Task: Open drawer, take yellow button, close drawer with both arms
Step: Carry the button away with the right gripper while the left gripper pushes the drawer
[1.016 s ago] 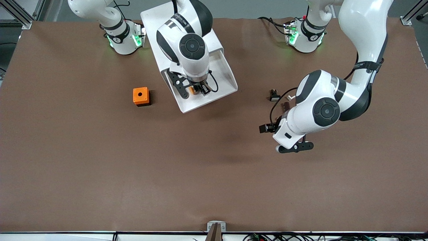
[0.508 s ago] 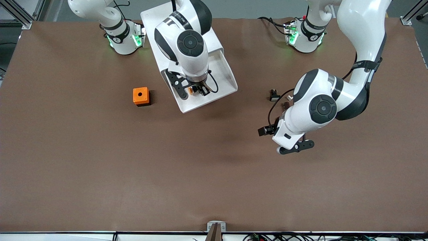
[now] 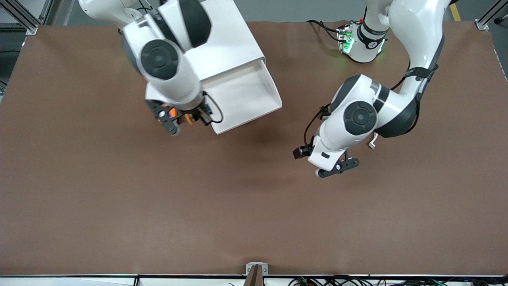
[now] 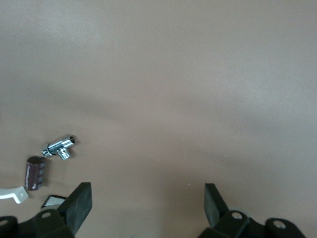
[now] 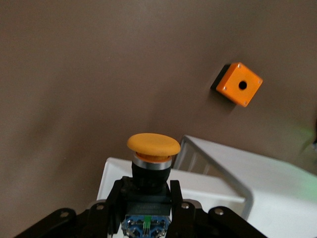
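Observation:
The button (image 5: 153, 144), orange-yellow cap on a dark body, is clamped between the fingers of my right gripper (image 5: 146, 198), which is shut on it. This right gripper (image 3: 183, 118) hangs over the table beside the drawer's front corner, above the orange cube. The drawer (image 3: 238, 95) is pulled out of the white cabinet (image 3: 226, 43), and nothing shows in it. My left gripper (image 4: 147, 206) is open with nothing between its fingers. In the front view the left gripper (image 3: 326, 159) hovers over bare table toward the left arm's end.
The orange cube (image 5: 238, 84) with a round hole lies beside the drawer, mostly hidden under my right hand in the front view. Near my left gripper lie a small silver part (image 4: 59, 146), a dark cylinder (image 4: 35, 172) and a white piece (image 3: 372, 142).
My right gripper has closed on the button, lifted it out of the drawer and moved toward the right arm's end, over the orange cube. The left arm has drifted a little toward the drawer.

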You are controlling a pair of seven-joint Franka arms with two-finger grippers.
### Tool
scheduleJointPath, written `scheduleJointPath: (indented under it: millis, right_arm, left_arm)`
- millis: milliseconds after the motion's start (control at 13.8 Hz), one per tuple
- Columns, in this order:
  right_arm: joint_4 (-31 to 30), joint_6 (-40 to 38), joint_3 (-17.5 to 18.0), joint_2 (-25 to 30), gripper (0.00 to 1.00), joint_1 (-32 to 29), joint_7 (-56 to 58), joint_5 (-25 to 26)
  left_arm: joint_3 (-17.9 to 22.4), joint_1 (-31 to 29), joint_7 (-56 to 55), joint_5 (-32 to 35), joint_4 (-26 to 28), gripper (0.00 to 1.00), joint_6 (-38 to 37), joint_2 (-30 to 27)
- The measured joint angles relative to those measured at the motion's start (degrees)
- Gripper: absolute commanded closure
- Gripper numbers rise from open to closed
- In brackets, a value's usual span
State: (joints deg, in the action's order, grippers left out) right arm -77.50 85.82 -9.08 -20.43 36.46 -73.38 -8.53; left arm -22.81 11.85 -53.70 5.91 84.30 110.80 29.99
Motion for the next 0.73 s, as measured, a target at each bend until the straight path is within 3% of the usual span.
scheduleJointPath:
  millis: [435,726]
  right_arm:
    - [-1.24,-3.29,-0.31,0.54,0.84,-15.17,37.43,2.36]
    - [-5.29,1.61,-0.29,0.55,0.84,-22.15,54.29,4.0]
  left_arm:
    - [-0.35,7.03,-14.67,2.58,1.66,0.0,7.2,1.82]
    - [-1.43,10.42,-17.71,2.58,3.11,0.0,10.17,3.51]
